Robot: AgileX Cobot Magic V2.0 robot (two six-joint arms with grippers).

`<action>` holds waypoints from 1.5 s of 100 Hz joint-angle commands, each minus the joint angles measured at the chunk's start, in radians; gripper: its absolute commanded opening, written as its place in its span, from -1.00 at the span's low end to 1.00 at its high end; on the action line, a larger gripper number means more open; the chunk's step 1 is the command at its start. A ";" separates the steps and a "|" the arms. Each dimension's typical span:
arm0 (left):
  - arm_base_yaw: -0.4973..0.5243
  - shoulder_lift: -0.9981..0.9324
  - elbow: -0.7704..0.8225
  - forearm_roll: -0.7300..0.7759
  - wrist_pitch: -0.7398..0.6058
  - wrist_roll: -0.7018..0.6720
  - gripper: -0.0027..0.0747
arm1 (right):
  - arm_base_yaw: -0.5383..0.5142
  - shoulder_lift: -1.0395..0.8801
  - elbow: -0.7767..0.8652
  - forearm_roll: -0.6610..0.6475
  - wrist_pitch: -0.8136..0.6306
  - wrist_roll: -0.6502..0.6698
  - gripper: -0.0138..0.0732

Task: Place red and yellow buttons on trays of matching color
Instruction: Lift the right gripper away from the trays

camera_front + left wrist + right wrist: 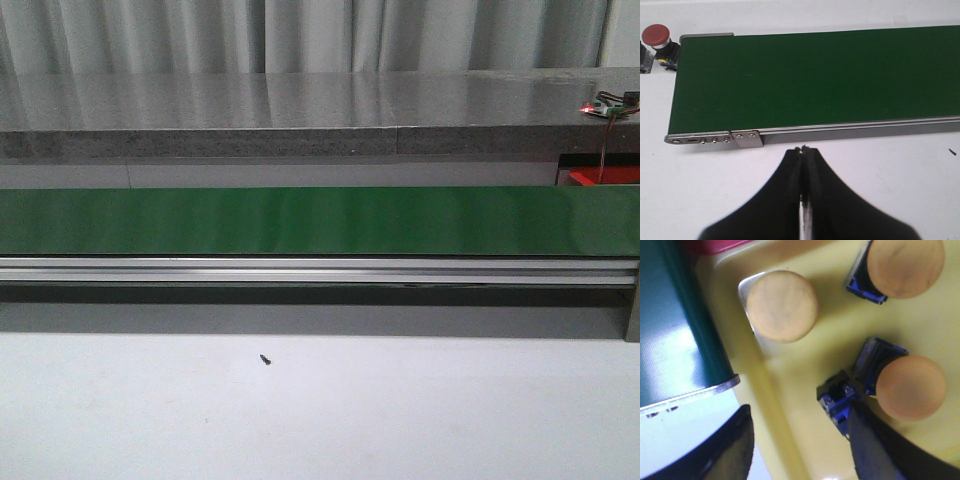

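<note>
round matte yellow buttons (782, 306) in glossy yellow tray (805, 390)

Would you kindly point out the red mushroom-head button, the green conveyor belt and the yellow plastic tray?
Red mushroom-head button (655, 34), left wrist view, on its domed cap.
Green conveyor belt (815, 80), left wrist view, mid-surface.
Yellow plastic tray (805, 362), right wrist view, bare floor between buttons.

Ahead of the closed left gripper (803, 150), bare white tabletop (865, 165) runs to the long green conveyor belt (810, 80) — its aluminium side rail (850, 127) crosses the path. Right gripper (800, 440), fingers spread — three yellow mushroom-cap push buttons (782, 306) (905, 265) (910, 387) crowd the shallow yellow plastic tray (805, 375), narrow gaps between.
</note>
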 commanded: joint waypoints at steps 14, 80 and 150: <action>-0.008 -0.013 -0.027 -0.023 -0.058 0.001 -0.98 | -0.005 -0.034 -0.023 0.002 -0.025 0.000 0.31; -0.008 -0.015 -0.027 -0.058 -0.095 0.001 -0.98 | 0.121 -0.193 -0.020 0.053 -0.041 0.000 -0.84; 0.143 0.023 -0.069 -0.028 -0.112 -0.122 -0.98 | 0.395 -0.591 0.182 0.039 -0.234 -0.008 -0.84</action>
